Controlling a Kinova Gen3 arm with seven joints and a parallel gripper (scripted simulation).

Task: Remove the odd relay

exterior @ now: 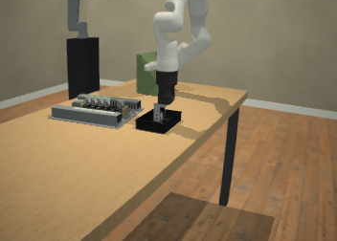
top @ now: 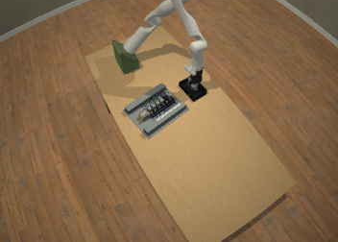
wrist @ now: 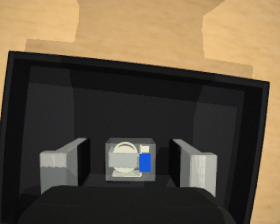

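Observation:
A grey relay with a blue button (wrist: pixel 129 160) rests on the floor of the black parts tray (wrist: pixel 136 135). My gripper (wrist: pixel 129 156) hangs over the tray, open, with a finger on each side of the relay and a gap to both. In the top and exterior views the tray (top: pixel 192 91) (exterior: pixel 156 123) sits on the table to the right of the relay panel (top: pixel 156 109) (exterior: pixel 97 109). The panel lies flat on the table and holds a row of relays with green buttons. My gripper (exterior: pixel 159 113) reaches down into the tray.
A green block (top: pixel 125 58) (exterior: pixel 146 74) stands at the far side of the table behind the panel. A black pedestal with a grey arm (exterior: pixel 82 62) stands on the floor beyond the table. The table's right edge (exterior: pixel 211 129) is close to the tray.

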